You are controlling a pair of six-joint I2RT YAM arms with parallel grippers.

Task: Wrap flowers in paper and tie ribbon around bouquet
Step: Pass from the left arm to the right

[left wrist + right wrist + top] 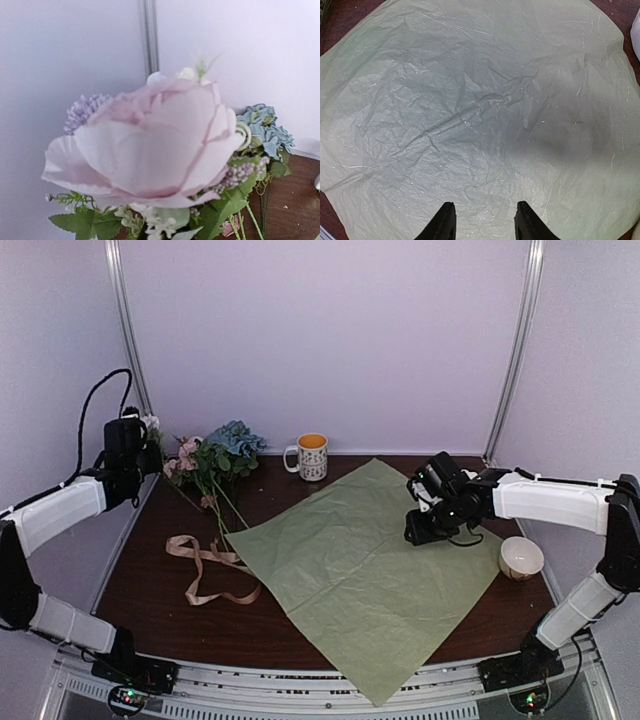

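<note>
**Left tool closed at the flowers, right tool open over the paper**

The flowers lie at the far left of the dark table, with the heads toward the back wall and the thin green stems pointing to the near side. The blue hydrangea is the head most to the right.

The left tool is lifted at the left edge of the bunch, right beside the flower heads. Its wrist camera is filled by one large pink rose, which hides the fingers. The jaws are together, but I cannot tell if they pinch a stem or a petal.

The paper is one sage-green sheet, crinkled and spread flat on the middle of the table. One corner hangs over the near edge. Its left corner is near the ends of the stems.

The right tool hangs above the right part of this sheet and points down at it. Its two black fingers stand apart with nothing between them, and only green paper shows below.

A peach-tan ribbon lies loose in loops on the table, just left of the paper and near the stem ends. A mug with an orange inside stands at the back, between the flowers and the far corner of the paper. A small bowl stands just beside the right edge of the sheet.
</note>
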